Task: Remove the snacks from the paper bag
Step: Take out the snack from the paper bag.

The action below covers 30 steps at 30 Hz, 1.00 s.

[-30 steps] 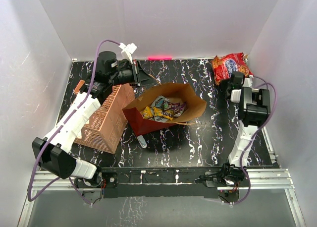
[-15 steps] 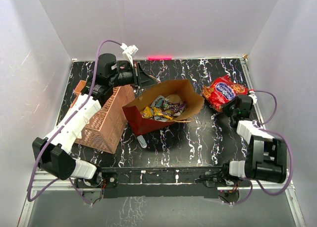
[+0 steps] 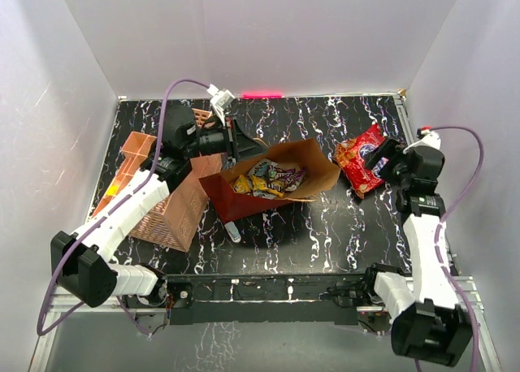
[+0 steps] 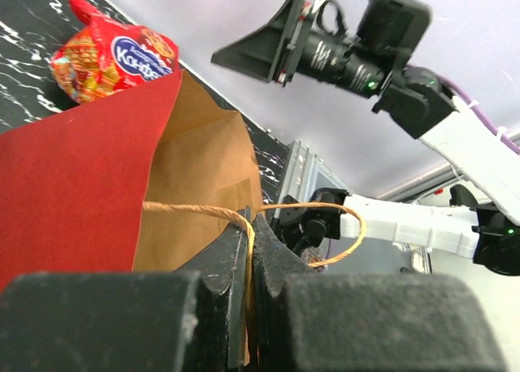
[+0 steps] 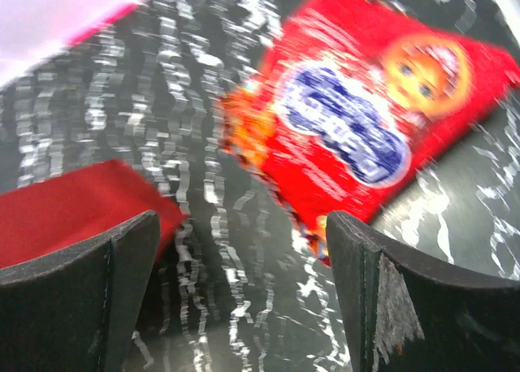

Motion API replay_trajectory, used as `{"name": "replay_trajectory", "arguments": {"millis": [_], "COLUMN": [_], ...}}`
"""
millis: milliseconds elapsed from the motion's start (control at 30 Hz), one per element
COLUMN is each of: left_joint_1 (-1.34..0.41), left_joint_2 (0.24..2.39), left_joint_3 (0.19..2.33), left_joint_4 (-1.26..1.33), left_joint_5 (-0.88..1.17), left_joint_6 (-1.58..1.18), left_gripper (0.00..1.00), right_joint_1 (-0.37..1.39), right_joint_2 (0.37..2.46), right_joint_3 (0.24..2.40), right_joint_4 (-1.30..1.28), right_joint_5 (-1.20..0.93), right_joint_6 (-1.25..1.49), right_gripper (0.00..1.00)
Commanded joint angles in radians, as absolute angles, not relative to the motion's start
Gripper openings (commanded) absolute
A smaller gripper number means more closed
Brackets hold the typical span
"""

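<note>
Left gripper (image 4: pixel 252 227) pinching bag handle (image 4: pixel 192 210), organizer (image 3: pixel 173 215) beside

Both wrist views apparently share cookie bag (image 3: pixel 360 159).

The desk is a flat black board with thin white marble veins (image 3: pixel 325 234) running over it in all directions. Three plain white panels close it in: a back wall (image 3: pixel 268 31), a left wall (image 3: pixel 49 128) and a right wall (image 3: pixel 479 71). All of them carry a faint lilac tint. The light is soft and even, so the shadows on the desk are weak and blurred at their edges. A short bright pink strip (image 3: pixel 262 93) lies where the back wall meets the desk. Along the near edge runs a silver metal rail frame (image 3: pixel 451 287) — below it is a dull grey surface (image 3: pixel 244 343).
</note>
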<state>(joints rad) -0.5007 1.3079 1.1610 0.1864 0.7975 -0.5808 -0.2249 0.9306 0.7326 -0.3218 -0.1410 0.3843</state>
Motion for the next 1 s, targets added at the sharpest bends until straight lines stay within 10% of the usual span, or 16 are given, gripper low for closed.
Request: {"name": "replay_trajectory", "arguments": {"millis": [0,367,700,967], "left_joint_1": [-0.589,-0.631,-0.647,-0.650], "left_joint_2": [1.259,1.274,1.285,1.290], "left_joint_3": [1.211,1.270,1.285,1.259], "left_joint_4": [0.177,0.088,0.086,0.195], "left_joint_5": [0.743,0.608,0.591,0.614], "left_joint_6": [-0.568,-0.667,-0.709,-0.798], "left_gripper": [0.00,0.00,0.00,0.00], "right_joint_1": [-0.227,0.173,0.409,0.770], "right_joint_2": [0.875,0.934,0.917,0.978], "right_joint_3": [0.855,1.240,1.217,1.071], "right_joint_4": [-0.353,-0.597,-0.639,-0.512], "right_joint_5": [-0.458,-0.572,-0.646,-0.245], "right_joint_6": [0.310,0.111,-0.005,0.137], "right_gripper": [0.87,0.77,0.49,0.47]}}
